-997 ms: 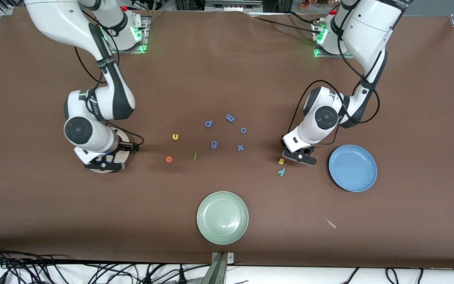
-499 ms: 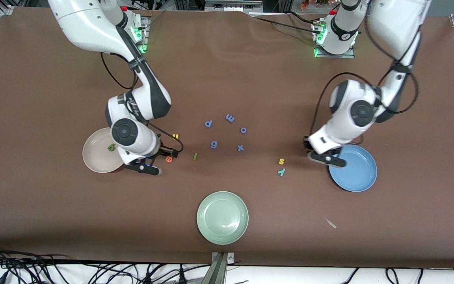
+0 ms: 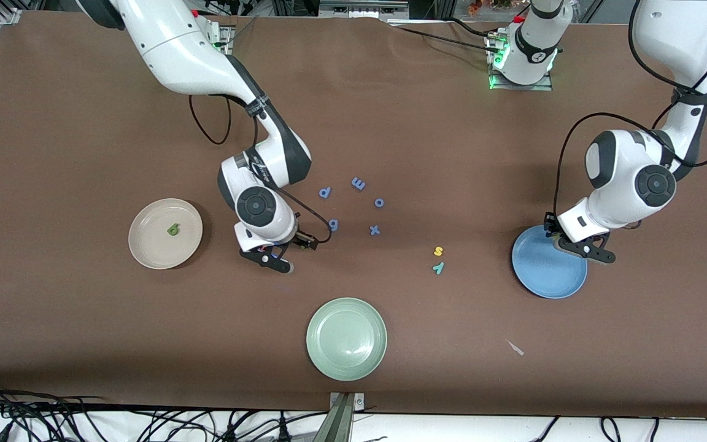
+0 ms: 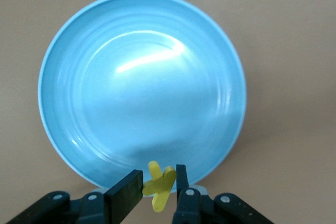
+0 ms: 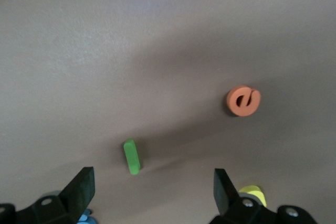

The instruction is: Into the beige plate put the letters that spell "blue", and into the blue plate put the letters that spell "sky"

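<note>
**Yellow k held over the blue plate, right gripper spread above the e and l**

The left gripper (image 4: pixel 159 190) is seen over the edge of the blue plate (image 3: pixel 540 276), at the left arm's end of the counter (image 3: pixel 53 344). Its jaws are pinched on the yellow k (image 4: pixel 159 184), which is held just above the plate's rim. Nothing else is seen inside the blue plate.

The yellow s (image 3: pixel 438 250) and the teal y (image 3: pixel 438 267) lie on the counter, close together and well apart from the blue plate, toward the middle; the y is nearer to the front camera.

The right gripper (image 5: pixel 152 187) is held over the counter between the beige plate (image 3: pixel 145 245) and the blue letters, its jaws spread wide with nothing between them. Below it the orange e (image 5: pixel 243 101) and the green l (image 5: pixel 132 156) lie flat on the counter, apart from each other. The yellow u (image 5: pixel 253 191) is partly hidden by one jaw.

The green b (image 3: pixel 173 229) lies in the beige plate, at the right arm's end of the counter.

The blue letters (image 3: pixel 353 202) are scattered mid-counter, and a pale green plate (image 3: pixel 320 356) sits nearest the front camera
</note>
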Tool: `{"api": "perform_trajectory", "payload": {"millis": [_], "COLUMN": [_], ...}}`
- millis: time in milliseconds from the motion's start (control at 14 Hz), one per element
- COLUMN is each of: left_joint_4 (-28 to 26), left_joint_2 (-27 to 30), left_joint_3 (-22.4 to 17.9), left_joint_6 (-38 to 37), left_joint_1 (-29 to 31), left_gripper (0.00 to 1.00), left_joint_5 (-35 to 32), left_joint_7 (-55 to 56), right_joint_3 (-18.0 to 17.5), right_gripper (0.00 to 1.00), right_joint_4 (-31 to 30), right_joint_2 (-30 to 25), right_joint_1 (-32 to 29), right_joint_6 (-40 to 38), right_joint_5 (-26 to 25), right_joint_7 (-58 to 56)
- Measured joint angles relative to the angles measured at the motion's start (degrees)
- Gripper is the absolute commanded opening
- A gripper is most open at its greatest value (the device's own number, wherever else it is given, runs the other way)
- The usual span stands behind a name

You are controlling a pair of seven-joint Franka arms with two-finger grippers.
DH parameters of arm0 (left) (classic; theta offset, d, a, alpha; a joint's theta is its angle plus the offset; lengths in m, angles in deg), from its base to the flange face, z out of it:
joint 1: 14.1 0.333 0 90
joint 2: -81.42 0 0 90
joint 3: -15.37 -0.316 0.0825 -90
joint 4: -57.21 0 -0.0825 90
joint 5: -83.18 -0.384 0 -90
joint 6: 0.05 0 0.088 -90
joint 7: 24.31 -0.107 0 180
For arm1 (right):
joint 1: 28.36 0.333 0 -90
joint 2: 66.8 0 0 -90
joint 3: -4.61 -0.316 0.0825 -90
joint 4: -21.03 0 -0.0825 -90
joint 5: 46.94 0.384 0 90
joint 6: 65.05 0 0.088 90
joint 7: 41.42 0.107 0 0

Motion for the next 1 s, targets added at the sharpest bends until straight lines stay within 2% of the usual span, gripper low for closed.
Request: {"api": "perform_trajectory", "payload": {"millis": [71,214,356,427,570,641,855,926,997], "left_joint_4": [0.0,0.03,0.17,0.32,1.07,1.36,2.25,3.2,4.67], "left_joint_2": [-0.26,-0.32,-0.32,-0.28,-0.25,-0.29,-1.54,-2.71,-4.34], "left_joint_3": [0.07,0.24,0.38,0.61,1.04,1.22,1.58,1.63,1.62], "left_joint_6": [0.15,0.24,0.41,0.57,0.83,0.99,3.68,5.05,5.83], "left_joint_1": [-0.13,-0.66,-1.02,-1.61,-5.48,-8.18,-17.33,-20.07,-22.33], "left_gripper": [0.71,0.81,0.78,0.76,0.76,0.76,0.77,0.77,0.72], "left_joint_5": [-0.01,-0.02,-0.02,-0.02,-0.01,0.09,5.4,7.25,8.11], "left_joint_7": [-0.02,0.0,0.02,0.0,1.6,4.03,12.95,15.29,18.01], "right_joint_3": [0.0,-0.01,-0.01,-0.02,-0.03,-0.03,0.0,0.06,0.08], "right_gripper": [0.99,0.97,0.88,0.8,0.54,0.35,0.0,0.0,0.0], "right_joint_4": [0.13,0.16,0.18,0.18,0.15,0.12,0.13,0.14,0.14], "right_joint_2": [0.54,1.5,2.02,2.23,2.62,2.84,2.82,2.75,2.71], "right_joint_1": [0.13,0.53,0.95,1.12,1.47,1.65,1.8,1.79,1.78], "right_joint_6": [0.15,1.85,2.89,3.46,4.52,4.93,5.33,5.3,5.3], "right_joint_5": [0.01,0.22,1.24,1.4,1.51,1.53,1.58,1.58,1.58], "right_joint_7": [0.02,0.04,0.2,0.25,0.38,0.42,0.61,0.65,0.67]}}
